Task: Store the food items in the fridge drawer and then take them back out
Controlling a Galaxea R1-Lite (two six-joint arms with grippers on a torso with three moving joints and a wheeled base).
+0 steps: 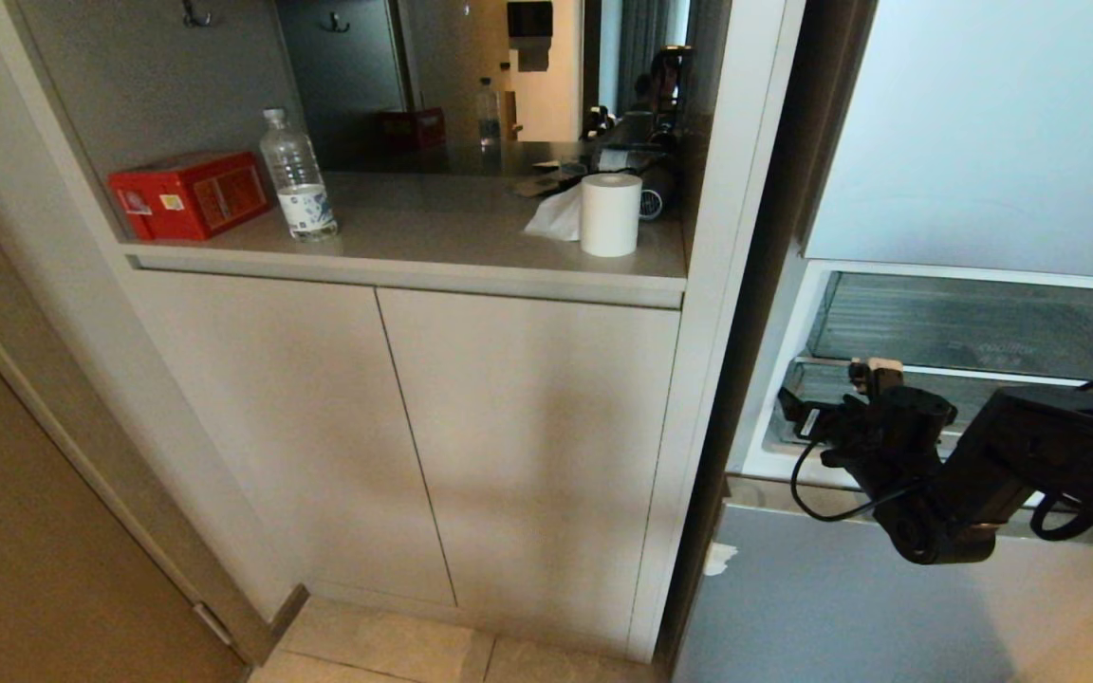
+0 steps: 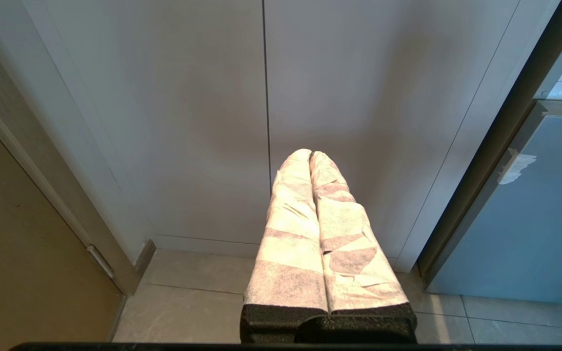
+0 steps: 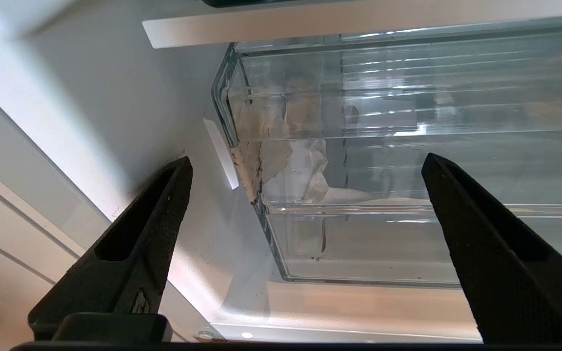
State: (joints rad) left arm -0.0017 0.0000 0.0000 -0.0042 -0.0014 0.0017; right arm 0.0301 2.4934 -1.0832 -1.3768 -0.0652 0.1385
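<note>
The fridge drawer (image 1: 983, 327) is a see-through plastic box with a ribbed bottom, set in the open fridge compartment on the right. Up close, its clear front wall (image 3: 408, 234) and left corner fill the right wrist view. My right gripper (image 3: 306, 161) hangs just in front of that corner, open, with nothing between its black fingers (image 3: 164, 214). In the head view the right gripper (image 1: 831, 394) reaches in from the lower right towards the drawer's left end. No food items show in any view. My left gripper (image 2: 310, 153) is shut and empty, parked low facing the cabinet doors.
A torn whitish scrap (image 3: 281, 156) sits at the drawer's inner corner. Left of the fridge a counter niche holds a red box (image 1: 191, 194), a water bottle (image 1: 298, 175) and a paper roll (image 1: 610, 213). White cabinet doors (image 1: 414, 427) stand below; a blue-grey fridge door (image 1: 841, 607) closes the lower compartment.
</note>
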